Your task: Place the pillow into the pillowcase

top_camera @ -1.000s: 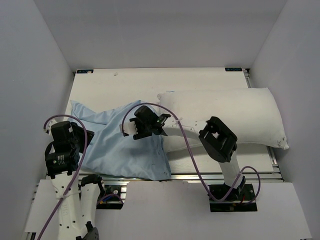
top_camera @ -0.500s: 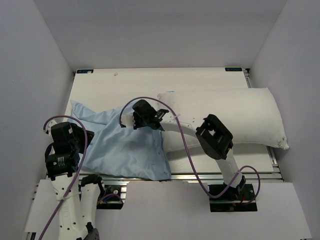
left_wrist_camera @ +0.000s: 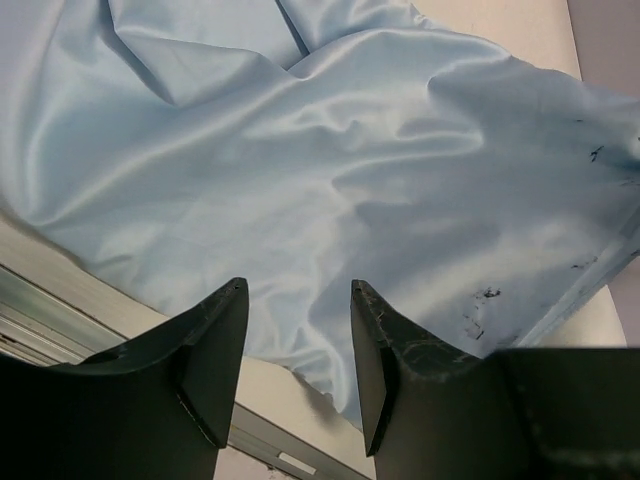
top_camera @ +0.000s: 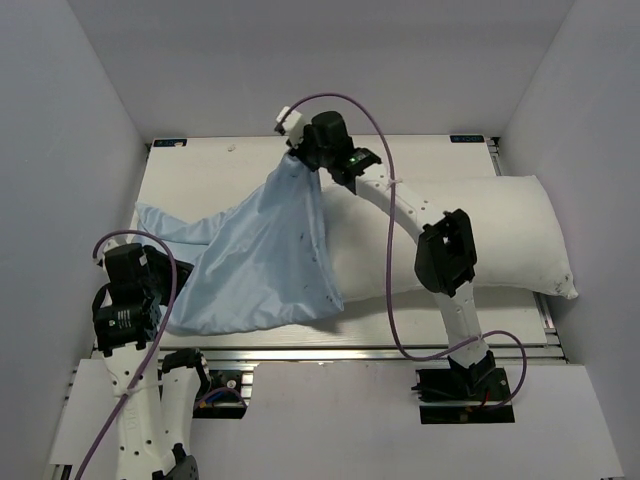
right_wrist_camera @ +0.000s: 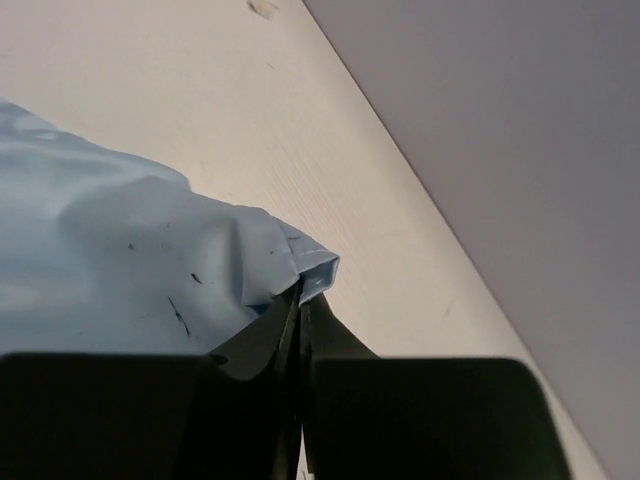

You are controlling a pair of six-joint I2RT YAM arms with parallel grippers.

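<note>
The light-blue pillowcase (top_camera: pixel 260 265) is stretched up like a tent from the table's left half, and one edge is raised near the back. My right gripper (top_camera: pixel 300 160) is shut on that raised edge. In the right wrist view a folded hem of the pillowcase (right_wrist_camera: pixel 120 270) sticks out past the gripper's (right_wrist_camera: pixel 300 295) closed jaws. The off-white pillow (top_camera: pixel 490 235) lies along the right half of the table, with its left end behind the raised cloth. My left gripper (top_camera: pixel 150 272) hovers open at the near left. Seen from its wrist, the left gripper (left_wrist_camera: pixel 299 288) holds nothing above the pillowcase's (left_wrist_camera: pixel 330 170) near edge.
The table's front edge with its metal rail (top_camera: pixel 400 350) runs just below the cloth. A strip of bare table (left_wrist_camera: pixel 280 385) shows under the left fingers. Grey walls (right_wrist_camera: pixel 500 150) close in the table on three sides. A purple cable (top_camera: pixel 385 270) loops along the right arm.
My right gripper has shut on the pillowcase's edge and swung up and toward the back of the table, pulling the cloth up with it. The left arm has stayed where it was.
</note>
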